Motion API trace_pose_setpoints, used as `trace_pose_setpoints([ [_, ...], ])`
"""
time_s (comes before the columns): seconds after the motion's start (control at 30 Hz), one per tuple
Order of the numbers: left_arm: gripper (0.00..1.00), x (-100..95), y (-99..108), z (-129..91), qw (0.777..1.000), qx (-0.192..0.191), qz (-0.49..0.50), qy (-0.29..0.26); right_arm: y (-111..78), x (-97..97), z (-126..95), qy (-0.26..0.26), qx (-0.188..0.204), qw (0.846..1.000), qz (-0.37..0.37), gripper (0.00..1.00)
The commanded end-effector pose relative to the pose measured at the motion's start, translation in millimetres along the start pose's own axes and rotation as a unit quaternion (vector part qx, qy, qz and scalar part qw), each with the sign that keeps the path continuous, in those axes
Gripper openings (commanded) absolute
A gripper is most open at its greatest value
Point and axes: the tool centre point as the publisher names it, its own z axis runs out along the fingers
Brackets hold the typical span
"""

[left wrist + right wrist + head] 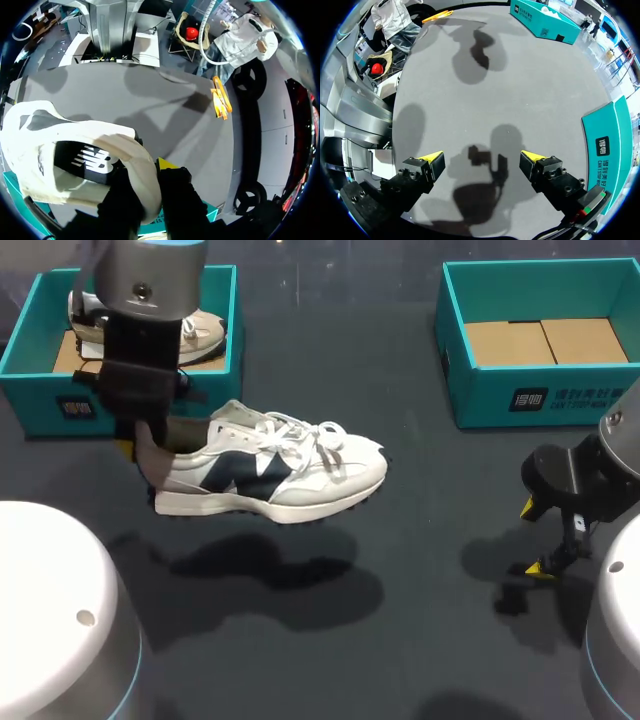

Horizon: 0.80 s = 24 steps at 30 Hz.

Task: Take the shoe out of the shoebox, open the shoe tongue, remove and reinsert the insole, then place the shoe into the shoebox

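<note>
A white sneaker with a navy side patch and white laces (270, 470) hangs level above the dark table, its shadow beneath it. My left gripper (140, 455) is shut on its heel collar. In the left wrist view the heel rim (85, 155) passes between the fingers of that gripper (150, 172), and one yellow tip (165, 164) shows. Behind the arm stands the teal shoebox (30, 400), with a second sneaker (205, 335) in it. My right gripper (532, 538) (482, 162) hovers low over the table at the right, open and holding nothing.
A second teal box (540, 390) (607, 145) with a bare cardboard floor stands at the back right, beside my right gripper. White robot bases fill both front corners. Bare dark table lies between the sneaker and the right arm.
</note>
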Motion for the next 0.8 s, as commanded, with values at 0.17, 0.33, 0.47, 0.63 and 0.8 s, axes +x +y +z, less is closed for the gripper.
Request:
trace_pose_setpoints([
  [0.17, 0.00, 0.5, 2, -2, 1.000, 0.002, 0.001, 0.000, -0.4, 1.8, 0, -0.001, 0.001, 1.000, 0.000, 1.00],
  [0.33, 0.00, 0.5, 2, -2, 1.000, 0.002, 0.001, 0.000, -0.4, 1.8, 0, -0.001, 0.001, 1.000, 0.000, 1.00],
  [0.47, 0.00, -36.9, 13, 23, 0.999, -0.004, -0.024, 0.022, -0.4, 1.8, 0, -0.001, 0.001, 1.000, 0.000, 1.00],
  [0.63, 0.00, -62.0, 17, 40, 0.999, -0.001, -0.024, 0.031, -0.4, 1.8, 0, -0.001, 0.001, 1.000, 0.000, 1.00],
  [0.8, 0.00, -82.3, 16, 49, 0.999, -0.003, -0.016, 0.036, -0.4, 1.8, 0, -0.001, 0.001, 1.000, 0.000, 1.00],
])
